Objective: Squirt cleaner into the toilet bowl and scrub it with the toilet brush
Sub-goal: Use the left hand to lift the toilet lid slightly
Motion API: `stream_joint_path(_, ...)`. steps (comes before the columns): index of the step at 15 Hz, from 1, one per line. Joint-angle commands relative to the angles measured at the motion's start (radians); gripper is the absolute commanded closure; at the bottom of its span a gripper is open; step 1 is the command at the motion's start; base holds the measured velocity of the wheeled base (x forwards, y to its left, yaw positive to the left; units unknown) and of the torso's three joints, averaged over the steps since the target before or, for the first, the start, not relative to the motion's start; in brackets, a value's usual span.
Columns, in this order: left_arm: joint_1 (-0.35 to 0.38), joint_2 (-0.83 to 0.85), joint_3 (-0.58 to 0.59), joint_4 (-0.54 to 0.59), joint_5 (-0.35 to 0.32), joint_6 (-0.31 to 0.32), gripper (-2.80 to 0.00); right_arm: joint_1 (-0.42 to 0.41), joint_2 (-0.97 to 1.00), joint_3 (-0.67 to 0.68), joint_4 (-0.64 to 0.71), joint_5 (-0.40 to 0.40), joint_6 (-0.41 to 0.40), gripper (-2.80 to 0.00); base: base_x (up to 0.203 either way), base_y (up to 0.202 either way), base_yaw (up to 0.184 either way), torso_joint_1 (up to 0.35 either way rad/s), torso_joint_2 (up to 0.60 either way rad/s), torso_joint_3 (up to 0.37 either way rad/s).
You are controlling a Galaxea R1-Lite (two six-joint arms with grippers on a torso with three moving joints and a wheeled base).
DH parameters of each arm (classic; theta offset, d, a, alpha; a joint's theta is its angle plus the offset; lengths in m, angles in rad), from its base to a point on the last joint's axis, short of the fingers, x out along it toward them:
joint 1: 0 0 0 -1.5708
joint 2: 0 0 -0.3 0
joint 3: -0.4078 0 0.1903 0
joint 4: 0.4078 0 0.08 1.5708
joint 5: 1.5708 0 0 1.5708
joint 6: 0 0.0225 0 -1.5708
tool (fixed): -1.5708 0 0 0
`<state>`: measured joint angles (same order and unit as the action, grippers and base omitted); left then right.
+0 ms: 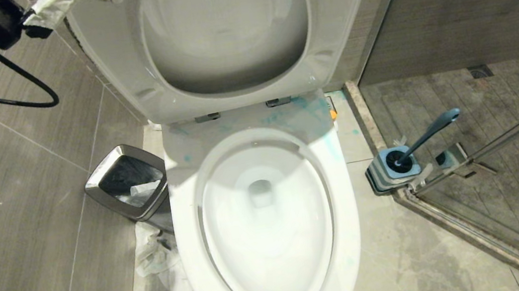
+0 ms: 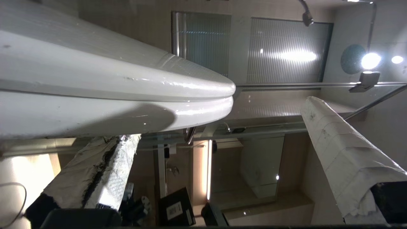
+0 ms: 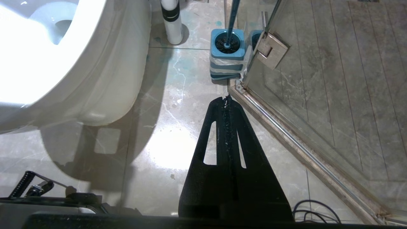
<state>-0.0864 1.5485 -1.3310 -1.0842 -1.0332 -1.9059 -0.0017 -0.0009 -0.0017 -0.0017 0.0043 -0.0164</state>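
Observation:
The white toilet bowl (image 1: 344, 204) fills the middle of the head view with its lid raised, and blue smears lie on the ledge behind the basin. To its right the toilet brush (image 1: 428, 134) leans in its blue-topped holder (image 1: 392, 167). My left gripper (image 2: 219, 119) is up at the far left beside the raised lid's edge, open, with the edge of the lid and seat between its white-wrapped fingers (image 1: 54, 6). My right gripper (image 3: 226, 99) hangs shut and empty over the floor, short of the holder (image 3: 226, 54). A white cylinder with a dark band (image 3: 170, 22) stands beside the toilet; whether it is the cleaner I cannot tell.
A chrome-rimmed waste bin (image 1: 125, 182) stands left of the toilet, with crumpled paper (image 1: 159, 261) on the floor in front of it. A glass shower door (image 1: 493, 143) and its metal sill close off the right. A black cable (image 1: 17, 83) loops from the left arm.

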Motion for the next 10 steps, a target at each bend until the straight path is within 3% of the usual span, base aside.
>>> stream_joint_path(1, 0.011, 0.091, -0.075, 0.001, 0.023, -0.009, -2.8, 0.0, 0.001, 0.0, 0.0, 0.0, 0.0, 0.0, 0.0, 0.0, 0.0, 0.0, 0.0, 0.0)
stream_joint_path(4, 0.021, 0.17, -0.178, 0.001, 0.067, -0.006, -2.8, 0.0, 0.001, 0.0, -0.001, 0.0, 0.0, 0.0, 0.0, 0.0, 0.0, 0.0, 0.0, 0.0)
stream_joint_path(10, 0.055, 0.336, -0.383, -0.029, 0.082, 0.017, -2.8, 0.0, 0.001, 0.0, 0.0, 0.0, 0.0, 0.0, 0.0, 0.0, 0.0, 0.0, 0.0, 0.0)
